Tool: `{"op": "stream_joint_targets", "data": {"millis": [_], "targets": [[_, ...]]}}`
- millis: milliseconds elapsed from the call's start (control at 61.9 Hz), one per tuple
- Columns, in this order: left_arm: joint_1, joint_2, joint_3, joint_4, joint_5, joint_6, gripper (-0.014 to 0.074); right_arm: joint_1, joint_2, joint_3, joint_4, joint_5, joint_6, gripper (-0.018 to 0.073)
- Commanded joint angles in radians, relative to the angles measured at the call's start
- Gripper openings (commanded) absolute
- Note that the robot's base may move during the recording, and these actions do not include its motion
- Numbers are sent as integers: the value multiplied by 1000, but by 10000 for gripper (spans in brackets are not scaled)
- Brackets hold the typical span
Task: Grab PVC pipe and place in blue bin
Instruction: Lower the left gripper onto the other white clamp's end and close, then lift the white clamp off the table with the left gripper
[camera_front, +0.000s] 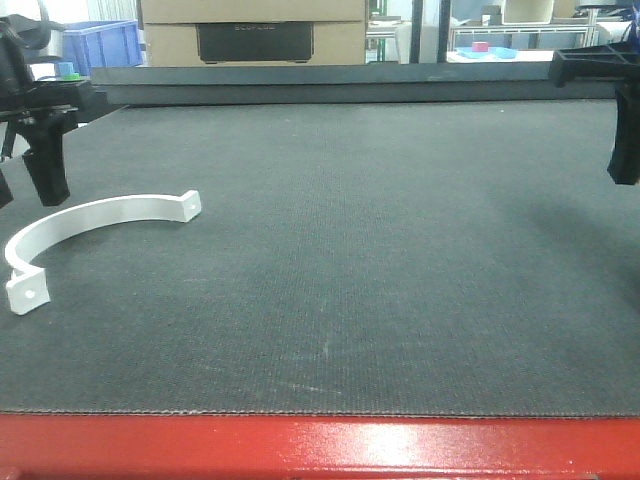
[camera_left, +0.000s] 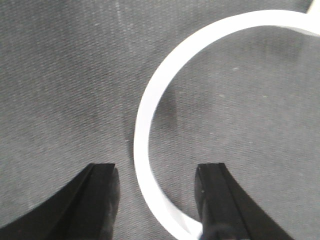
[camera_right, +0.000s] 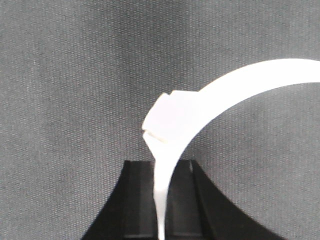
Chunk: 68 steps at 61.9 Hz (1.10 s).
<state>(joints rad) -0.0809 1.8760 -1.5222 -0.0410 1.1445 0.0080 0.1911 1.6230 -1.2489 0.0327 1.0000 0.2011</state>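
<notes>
A white curved PVC pipe piece (camera_front: 100, 212) lies on the dark mat at the left. My left gripper (camera_front: 25, 185) hovers over its far left part. In the left wrist view the left gripper (camera_left: 157, 172) is open, and the white arc (camera_left: 150, 110) passes between its two black fingers without touching them. My right gripper (camera_front: 625, 150) is at the right edge, partly cut off. In the right wrist view the right gripper (camera_right: 160, 167) is shut on a thin white curved PVC piece (camera_right: 240, 82) with a flat tab, held above the mat. A blue bin (camera_front: 100, 45) stands beyond the mat at the back left.
The dark mat (camera_front: 380, 250) covers the table, with a red front edge (camera_front: 320, 445). A cardboard box (camera_front: 255, 30) stands behind the mat at the back. Small blue and pink items (camera_front: 485, 50) sit on a far table at the back right.
</notes>
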Motion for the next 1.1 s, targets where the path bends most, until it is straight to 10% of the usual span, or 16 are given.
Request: {"op": "stream_joint_targets", "data": {"millis": [0, 1082], "targets": [[-1, -4, -4, 31, 8, -41, 275, 2, -6, -5, -8, -13, -8, -153], [-1, -4, 146, 41, -126, -65, 275, 2, -6, -5, -8, -37, -8, -153]]}}
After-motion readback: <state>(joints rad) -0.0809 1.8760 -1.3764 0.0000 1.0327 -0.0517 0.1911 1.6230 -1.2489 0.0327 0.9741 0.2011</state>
